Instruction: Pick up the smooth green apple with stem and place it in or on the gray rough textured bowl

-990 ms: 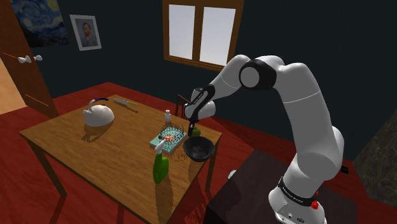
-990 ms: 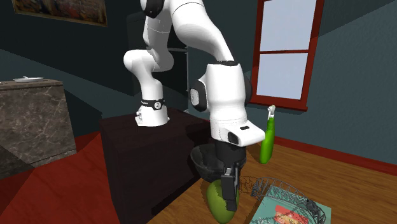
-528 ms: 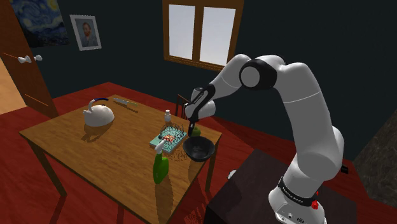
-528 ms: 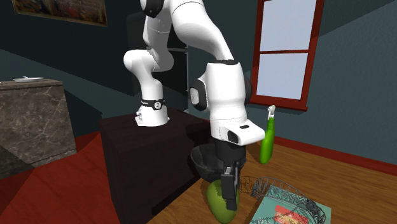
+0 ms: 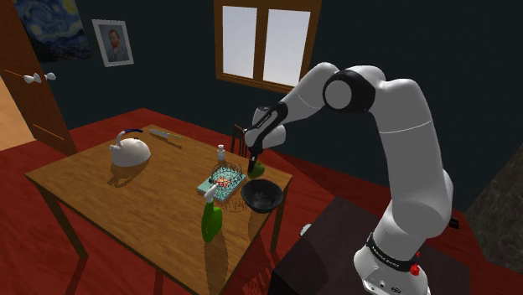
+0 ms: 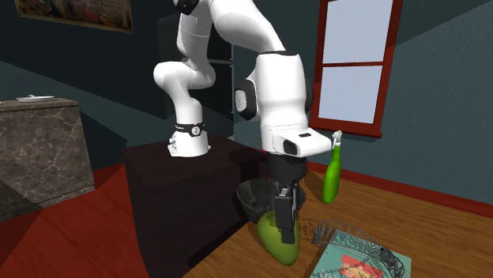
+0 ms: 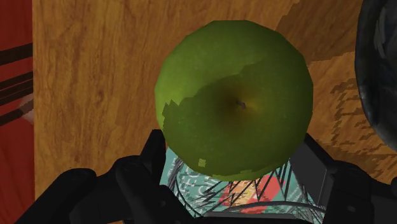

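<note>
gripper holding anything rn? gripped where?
Yes: the green apple. The gripper clasps it between its two fingers on opposite sides, with the stem dimple facing the wrist camera.

Apple (image 7: 234, 98) in claw (image 6: 285, 234) above table (image 5: 126, 197) — bowl (image 5: 262, 199) and wire basket (image 5: 228, 176) just beside

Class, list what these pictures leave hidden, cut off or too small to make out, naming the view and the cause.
1. Wrist view: the bottom edge and the gripper hide most of the wire basket.
2. Wrist view: the edge cuts off most of the bowl.
3. Second exterior view: the gripper hides the apple's middle.
4. Shoulder view: the apple is too small to show its stem.
</note>
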### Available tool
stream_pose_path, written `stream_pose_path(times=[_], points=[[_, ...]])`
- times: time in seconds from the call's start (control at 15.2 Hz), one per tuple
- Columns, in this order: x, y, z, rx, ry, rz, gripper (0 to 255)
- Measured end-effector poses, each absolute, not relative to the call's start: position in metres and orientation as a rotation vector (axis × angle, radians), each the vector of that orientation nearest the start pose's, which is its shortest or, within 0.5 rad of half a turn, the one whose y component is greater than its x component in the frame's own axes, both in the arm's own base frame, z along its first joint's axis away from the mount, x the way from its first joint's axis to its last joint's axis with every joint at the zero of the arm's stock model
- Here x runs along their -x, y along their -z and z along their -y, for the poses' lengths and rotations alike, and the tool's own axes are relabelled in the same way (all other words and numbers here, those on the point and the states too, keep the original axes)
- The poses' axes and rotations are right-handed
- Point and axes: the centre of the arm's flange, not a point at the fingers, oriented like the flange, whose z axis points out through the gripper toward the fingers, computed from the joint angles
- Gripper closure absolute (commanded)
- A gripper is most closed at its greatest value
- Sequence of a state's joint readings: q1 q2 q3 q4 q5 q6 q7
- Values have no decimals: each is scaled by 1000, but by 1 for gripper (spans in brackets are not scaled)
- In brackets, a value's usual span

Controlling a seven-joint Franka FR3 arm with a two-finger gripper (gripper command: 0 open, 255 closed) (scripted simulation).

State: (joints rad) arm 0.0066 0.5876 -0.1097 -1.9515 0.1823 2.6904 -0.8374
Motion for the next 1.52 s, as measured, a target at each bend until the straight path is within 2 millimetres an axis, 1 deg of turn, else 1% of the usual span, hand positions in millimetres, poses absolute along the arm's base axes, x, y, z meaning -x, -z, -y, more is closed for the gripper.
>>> stream_pose_path(times=[0.86, 1.52], points=[[-628, -257, 67, 3032, 247, 937, 255], [-631, -311, 68, 3032, 248, 937, 255]])
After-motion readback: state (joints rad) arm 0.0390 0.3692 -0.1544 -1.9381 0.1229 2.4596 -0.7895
